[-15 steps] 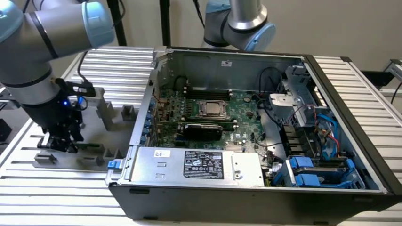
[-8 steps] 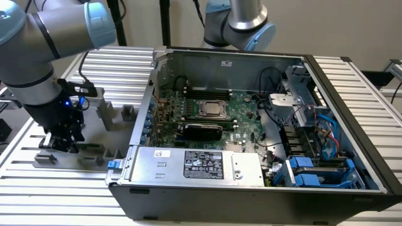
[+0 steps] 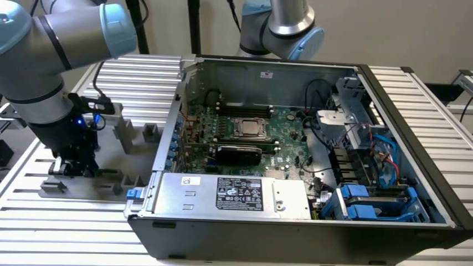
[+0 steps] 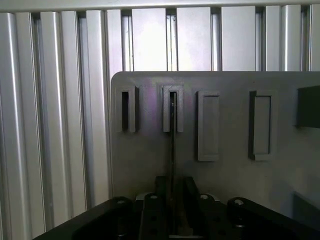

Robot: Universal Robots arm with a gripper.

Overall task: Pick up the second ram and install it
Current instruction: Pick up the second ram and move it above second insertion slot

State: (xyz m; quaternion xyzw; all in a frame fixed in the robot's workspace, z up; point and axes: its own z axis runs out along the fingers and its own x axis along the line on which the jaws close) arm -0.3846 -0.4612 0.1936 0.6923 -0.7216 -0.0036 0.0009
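**Surface and room.** The work surface is a table (image 3: 140, 72) of ribbed aluminium slats. It carries a grey fixture plate (image 4: 150, 170) toward the exterior view's left and an open computer case (image 3: 296, 238) toward its right. A plain pale wall (image 3: 399, 27) stands behind.

**Tool and task item.** My gripper (image 4: 173, 202) is lowered onto the fixture plate, well apart from the case. The second ram (image 4: 172, 150) stands on that plate and shows edge-on in the wrist view as a thin dark line. One end sits in a narrow slotted block (image 4: 172, 107), and the other end runs into my gripper. The gripper has not yet closed on the stick.

**Hidden or unclear.** In the exterior view my arm (image 3: 37, 72) and gripper cover part of the ram. Its face and chips cannot be made out from the edge-on wrist view. A dark block (image 4: 307, 107) is cut off by the wrist frame.

**Counts.**
- Wrist view: one ram, and four grey blocks in a row, two narrow and slotted and two wider (image 4: 207, 125).
- Inside the case: one motherboard (image 3: 284, 124), one CPU socket (image 3: 250, 128) and one power supply (image 3: 229, 194).
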